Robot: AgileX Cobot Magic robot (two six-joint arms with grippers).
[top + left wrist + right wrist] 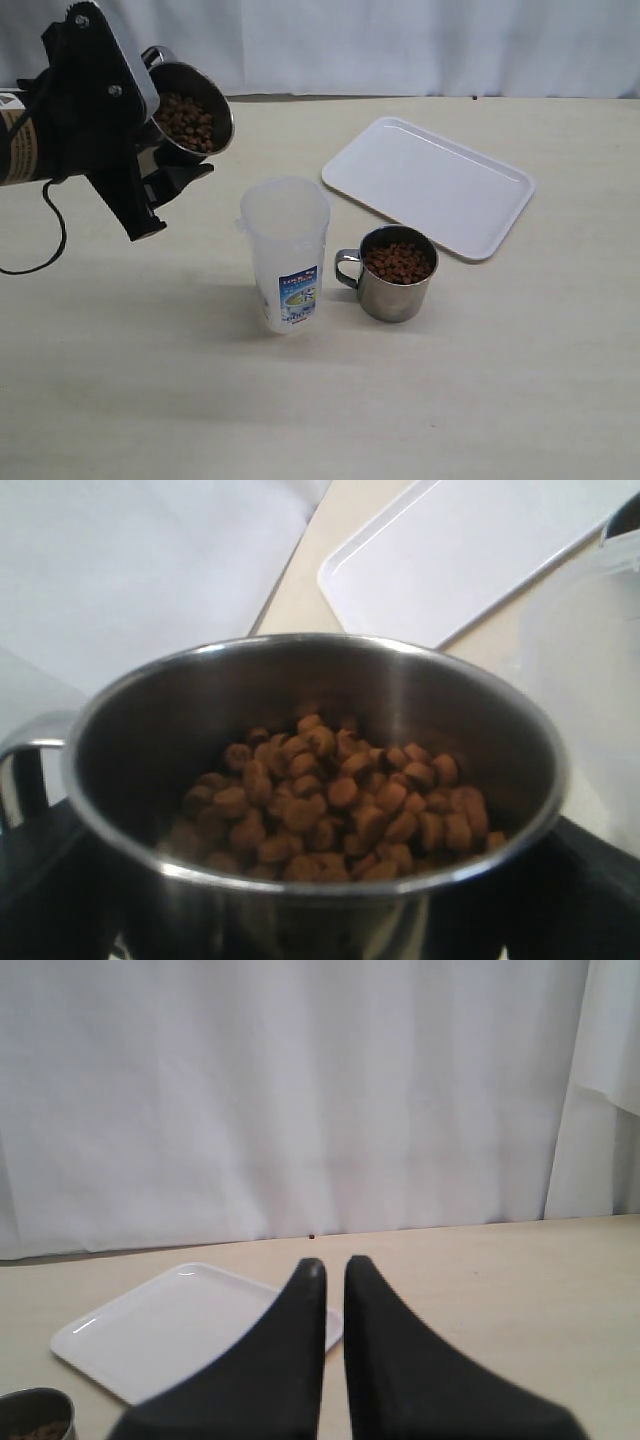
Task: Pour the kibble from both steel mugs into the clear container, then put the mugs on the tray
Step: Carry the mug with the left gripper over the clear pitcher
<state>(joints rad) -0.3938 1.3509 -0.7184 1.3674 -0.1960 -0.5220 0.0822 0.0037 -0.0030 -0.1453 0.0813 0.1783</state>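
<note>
The left gripper held a tilted mug of kibble raised beside the container. The right gripper was closed and empty. A second mug stood just beside the container.

Shows reddish-brown on the kibble, mirror-bright silver on each steel mug, cloudy translucent white on the container with its blue-green-white label, plain white on the tray and curtain, black on the right gripper, pale beige on the table.
</note>
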